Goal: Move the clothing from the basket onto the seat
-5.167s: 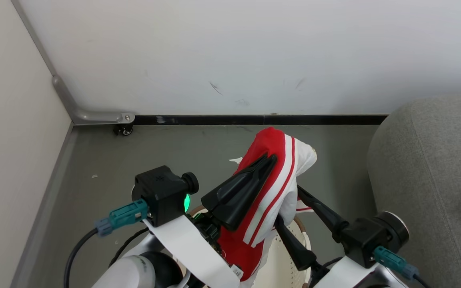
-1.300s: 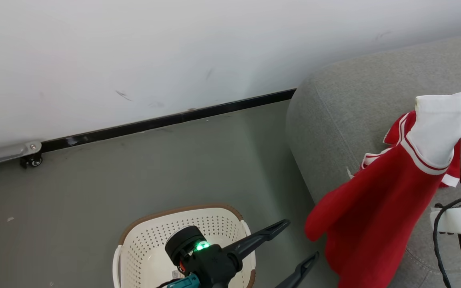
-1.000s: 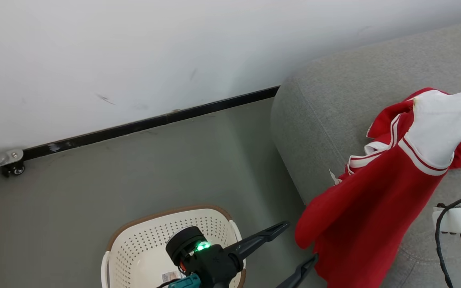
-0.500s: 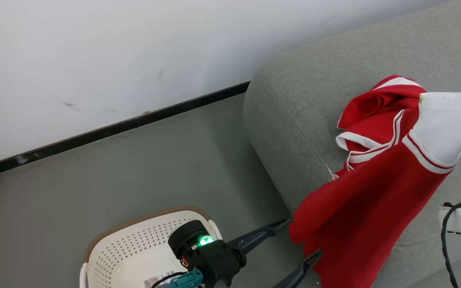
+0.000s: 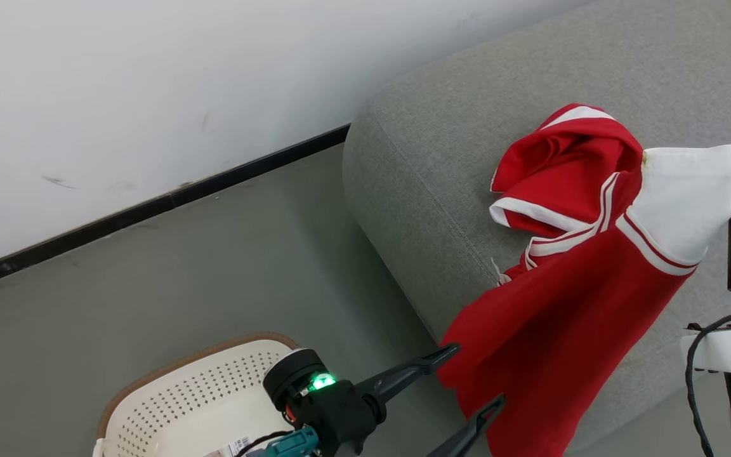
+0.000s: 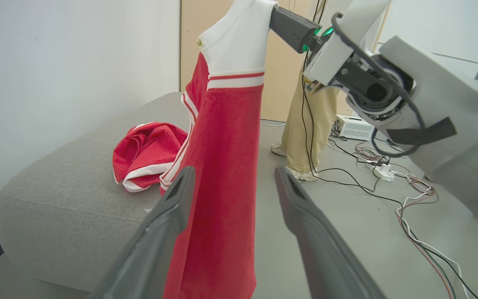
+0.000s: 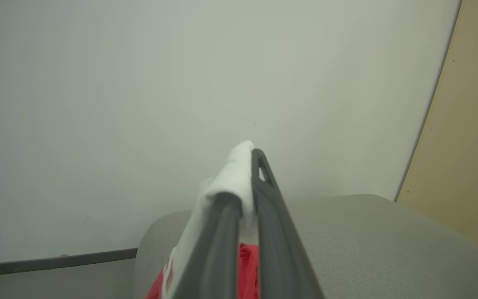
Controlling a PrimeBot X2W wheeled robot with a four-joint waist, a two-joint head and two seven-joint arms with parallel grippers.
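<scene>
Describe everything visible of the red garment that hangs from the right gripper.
The hanging garment is soft red fabric with a white end and thin red-and-white stripe trim. The right gripper pinches that white end; the rest droops limp beside the edge of the grey sofa, near the open left gripper.

The grey seat [image 5: 441,165] stands on the grey-green floor [image 5: 213,266] with the basket [image 5: 194,393] near its rounded end, and crumpled red-and-white clothing [image 5: 562,158], seemingly one garment, lies on its cushion.
</scene>
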